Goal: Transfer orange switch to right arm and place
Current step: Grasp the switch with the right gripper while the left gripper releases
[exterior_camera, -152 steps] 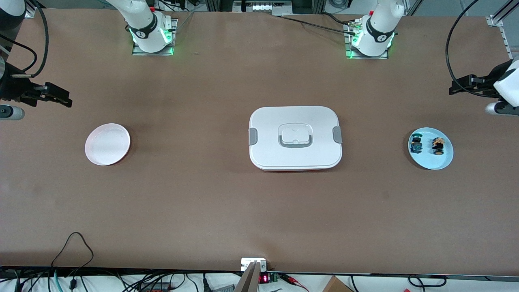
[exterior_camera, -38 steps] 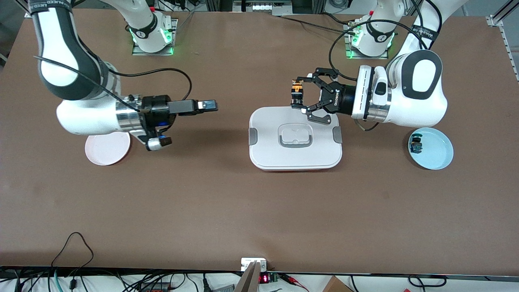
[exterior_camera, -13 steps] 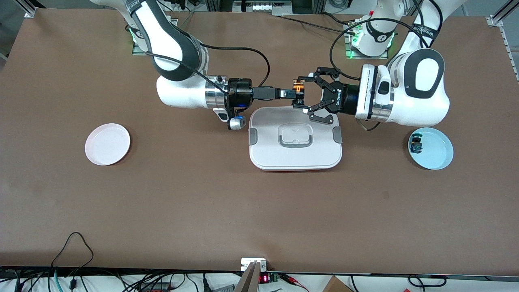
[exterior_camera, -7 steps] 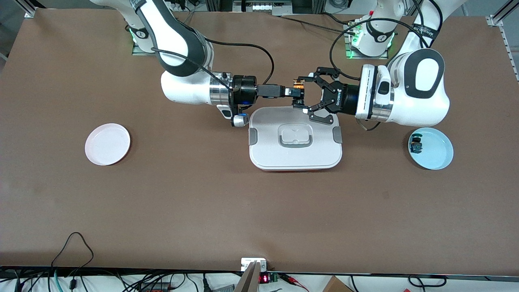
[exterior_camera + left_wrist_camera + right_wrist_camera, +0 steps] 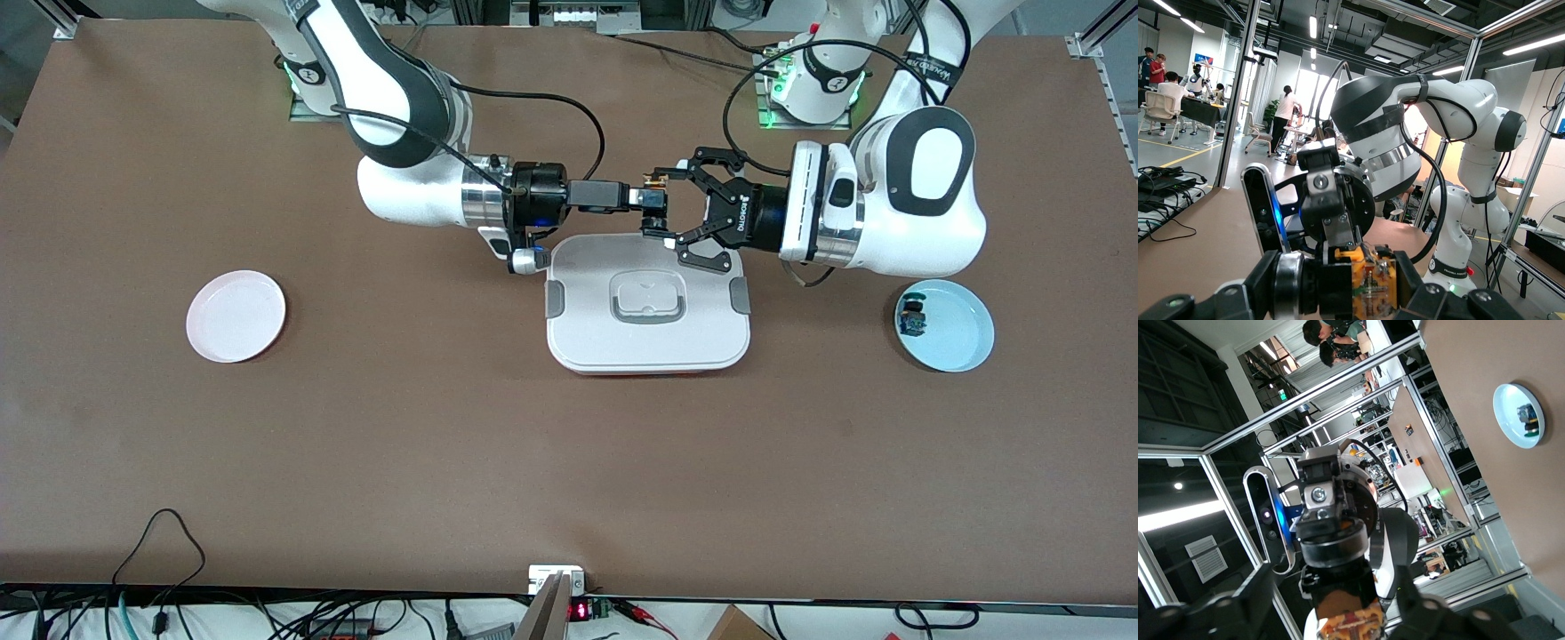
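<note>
From the front, you see the orange switch [image 5: 655, 196] mostly hidden, pinched by the left gripper [image 5: 656, 210] over the white box [image 5: 647, 302]'s 12 o'clock edge. Whether the right gripper [image 5: 647, 197]'s fingers have closed on it, you cannot tell. At the box's 3 o'clock, the blue plate [image 5: 944, 325] holds the green switch [image 5: 911, 318]; at 9 o'clock sits the pink plate [image 5: 236, 316].

In the left wrist view the switch [image 5: 1368, 281] sits between dark fingers [image 5: 1335, 290].

In the right wrist view it [image 5: 1351, 620] is cut off at the frame edge.

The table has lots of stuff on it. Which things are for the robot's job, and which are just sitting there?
For the job:
orange switch, held up over the white box by the left gripper
right gripper, meeting it there

Just sitting:
white box
pink plate
blue plate with the blue-green switch
</note>
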You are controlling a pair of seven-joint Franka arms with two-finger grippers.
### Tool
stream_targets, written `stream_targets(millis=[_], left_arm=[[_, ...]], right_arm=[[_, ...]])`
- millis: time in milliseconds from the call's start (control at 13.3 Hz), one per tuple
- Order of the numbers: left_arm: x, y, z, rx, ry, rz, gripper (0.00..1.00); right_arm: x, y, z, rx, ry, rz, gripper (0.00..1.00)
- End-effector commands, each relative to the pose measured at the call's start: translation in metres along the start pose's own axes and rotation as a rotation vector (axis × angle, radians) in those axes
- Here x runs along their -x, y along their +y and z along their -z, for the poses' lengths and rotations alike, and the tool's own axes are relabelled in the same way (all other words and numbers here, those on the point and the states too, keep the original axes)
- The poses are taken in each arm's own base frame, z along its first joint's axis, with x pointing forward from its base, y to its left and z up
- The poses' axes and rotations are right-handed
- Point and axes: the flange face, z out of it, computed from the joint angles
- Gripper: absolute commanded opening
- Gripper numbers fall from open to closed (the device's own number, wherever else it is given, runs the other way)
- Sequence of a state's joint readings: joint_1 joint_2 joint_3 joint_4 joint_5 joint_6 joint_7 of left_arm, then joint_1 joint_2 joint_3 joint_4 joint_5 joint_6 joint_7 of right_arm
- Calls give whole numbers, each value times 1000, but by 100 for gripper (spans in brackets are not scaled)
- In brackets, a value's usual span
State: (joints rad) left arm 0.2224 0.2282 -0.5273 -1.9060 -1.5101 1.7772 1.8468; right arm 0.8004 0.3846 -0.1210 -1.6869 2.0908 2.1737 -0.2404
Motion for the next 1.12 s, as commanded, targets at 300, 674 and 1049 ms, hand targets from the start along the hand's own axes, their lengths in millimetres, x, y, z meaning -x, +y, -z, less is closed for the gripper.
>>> stream_targets(millis=[300, 674, 1049], left_arm=[[-5, 4, 5, -21, 20, 1, 0], [-4, 3, 12, -20, 28, 19, 100], [9, -5, 51, 14, 84, 47, 100]], right_arm=[[-4, -6, 6, -26, 20, 54, 5], [-4, -6, 6, -23, 22, 64, 5], [-5, -5, 7, -11, 20, 79, 5]])
